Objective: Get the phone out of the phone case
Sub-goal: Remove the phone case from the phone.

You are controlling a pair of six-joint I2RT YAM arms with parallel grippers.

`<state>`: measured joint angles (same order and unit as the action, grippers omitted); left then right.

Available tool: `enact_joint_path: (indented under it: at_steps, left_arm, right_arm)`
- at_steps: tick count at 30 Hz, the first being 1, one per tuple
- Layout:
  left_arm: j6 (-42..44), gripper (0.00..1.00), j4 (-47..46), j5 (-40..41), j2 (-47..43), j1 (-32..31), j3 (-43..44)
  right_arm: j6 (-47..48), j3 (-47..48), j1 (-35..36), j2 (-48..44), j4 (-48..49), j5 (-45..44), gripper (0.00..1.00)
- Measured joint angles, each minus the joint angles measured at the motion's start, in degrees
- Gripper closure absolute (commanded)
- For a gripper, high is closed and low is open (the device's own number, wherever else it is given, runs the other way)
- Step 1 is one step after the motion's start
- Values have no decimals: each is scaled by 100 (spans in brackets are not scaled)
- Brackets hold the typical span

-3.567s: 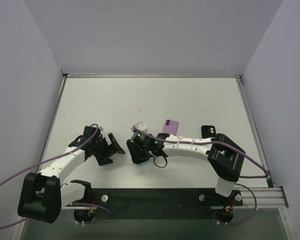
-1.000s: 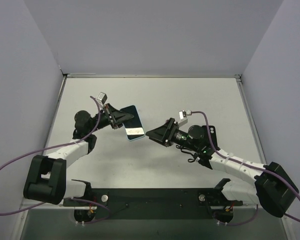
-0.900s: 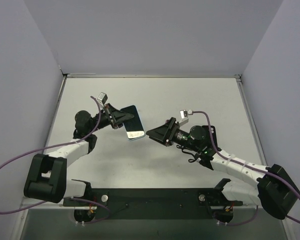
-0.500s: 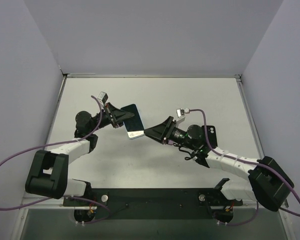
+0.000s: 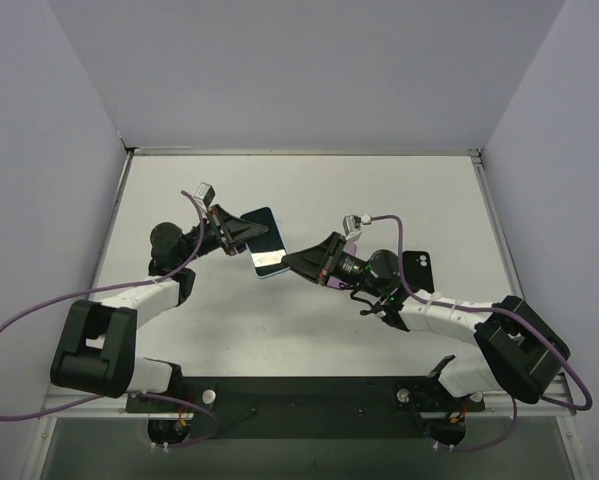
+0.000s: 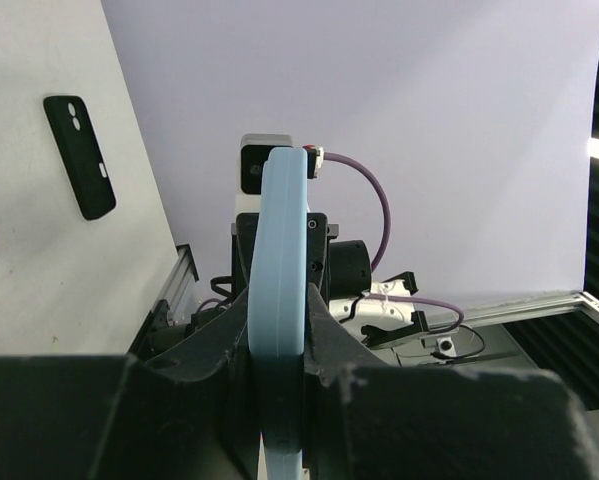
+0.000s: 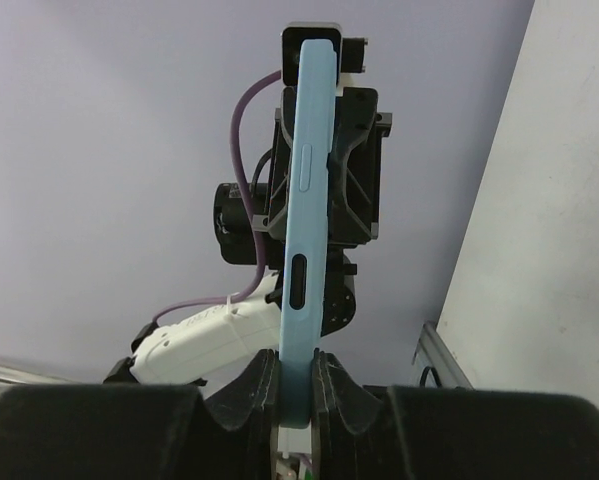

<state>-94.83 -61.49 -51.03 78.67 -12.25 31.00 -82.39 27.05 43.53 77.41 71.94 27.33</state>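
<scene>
Gripping stage: your left gripper [image 5: 245, 236] clamps the phone case [image 5: 266, 247] mid-air between the arms; right gripper [image 5: 285, 262] pinches its opposite end; phone [image 5: 258, 228] seemingly not out yet; next, peel the case away.

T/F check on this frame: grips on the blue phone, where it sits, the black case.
1. The left gripper and right gripper both clamp the light-blue cased phone. True.
2. The phone lies flat on the table. False: it is held up between the two grippers.
3. A black phone case lies on the table beside the right arm. True.
4. The right gripper is open. False: it is shut on one end of the phone.
</scene>
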Motion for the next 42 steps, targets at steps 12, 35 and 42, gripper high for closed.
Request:
enact_joint_path:
  at_steps: [12,35,42]
  left_arm:
    - [-708,100,-973,365,619,-44,-391]
    - [-968,100,-892,1766,-20,-308,586]
    - [-981,100,-796,1843,-50,-315,640]
  right_arm:
    - [-352,-28,114,50,-181,-426,100]
    - [-1517,726,120,-42,299,-1539,100]
    - [-1731,737,153,13,396,-1711,100]
